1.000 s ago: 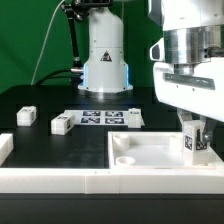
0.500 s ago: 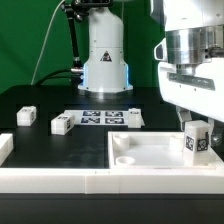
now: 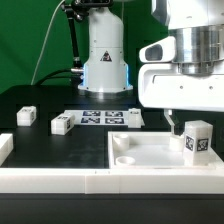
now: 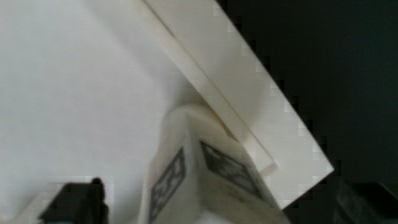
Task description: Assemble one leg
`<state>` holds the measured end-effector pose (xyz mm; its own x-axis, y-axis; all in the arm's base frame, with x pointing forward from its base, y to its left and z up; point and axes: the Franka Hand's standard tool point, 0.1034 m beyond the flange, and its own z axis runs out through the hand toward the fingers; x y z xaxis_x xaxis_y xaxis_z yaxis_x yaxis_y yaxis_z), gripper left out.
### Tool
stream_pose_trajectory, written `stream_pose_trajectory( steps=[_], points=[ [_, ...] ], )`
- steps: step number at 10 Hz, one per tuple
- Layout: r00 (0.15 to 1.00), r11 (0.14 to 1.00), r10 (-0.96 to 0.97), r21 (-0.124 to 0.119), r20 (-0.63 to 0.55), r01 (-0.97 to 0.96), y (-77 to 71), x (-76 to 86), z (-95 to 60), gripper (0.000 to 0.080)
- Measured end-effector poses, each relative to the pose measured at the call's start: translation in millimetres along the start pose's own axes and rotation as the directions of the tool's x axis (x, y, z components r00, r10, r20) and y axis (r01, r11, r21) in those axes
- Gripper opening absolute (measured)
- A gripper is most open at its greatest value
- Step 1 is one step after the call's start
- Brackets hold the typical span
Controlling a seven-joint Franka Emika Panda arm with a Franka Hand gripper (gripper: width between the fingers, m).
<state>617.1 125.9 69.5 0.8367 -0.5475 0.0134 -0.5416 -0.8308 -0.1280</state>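
Observation:
The leg (image 3: 197,138), a small white block with tag marks, stands upright on the near-right corner of the large white square panel (image 3: 150,152). My gripper (image 3: 194,117) hovers just above it, open, with one dark fingertip (image 3: 171,123) apart from the leg on the exterior view's left. In the wrist view the leg (image 4: 214,170) rises between my spread fingers (image 4: 75,202) over the white panel (image 4: 89,90). My gripper (image 4: 222,216) holds nothing.
Three more loose legs lie on the black table (image 3: 26,116), (image 3: 62,124), (image 3: 134,118). The marker board (image 3: 97,118) lies between them. The robot base (image 3: 104,60) stands behind. A white rim (image 3: 60,178) runs along the front edge.
My gripper was shut on the leg, holding it on the panel corner. It has now let go and opened; the leg stays standing upright on its own.

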Motion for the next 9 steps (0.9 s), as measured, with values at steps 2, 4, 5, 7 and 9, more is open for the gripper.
stream_pose_trajectory(
  steps=[2,4,5,7,9],
  points=[
    [0.981,0.980,-0.196,-0.014,-0.005,0.196,-0.1,0.2,-0.2,0.0649],
    [0.904,0.903,-0.428,-0.045,-0.001,0.427,0.1,0.9,-1.1,0.0649],
    [0.870,0.869,-0.493,-0.048,0.003,0.493,0.8,1.4,-1.2,0.0649],
    [0.793,0.792,-0.609,-0.054,0.015,0.609,1.9,1.6,-1.4,0.0649],
    [0.744,0.742,-0.668,-0.056,0.018,0.668,2.7,2.8,-1.5,0.0649]
  ],
)
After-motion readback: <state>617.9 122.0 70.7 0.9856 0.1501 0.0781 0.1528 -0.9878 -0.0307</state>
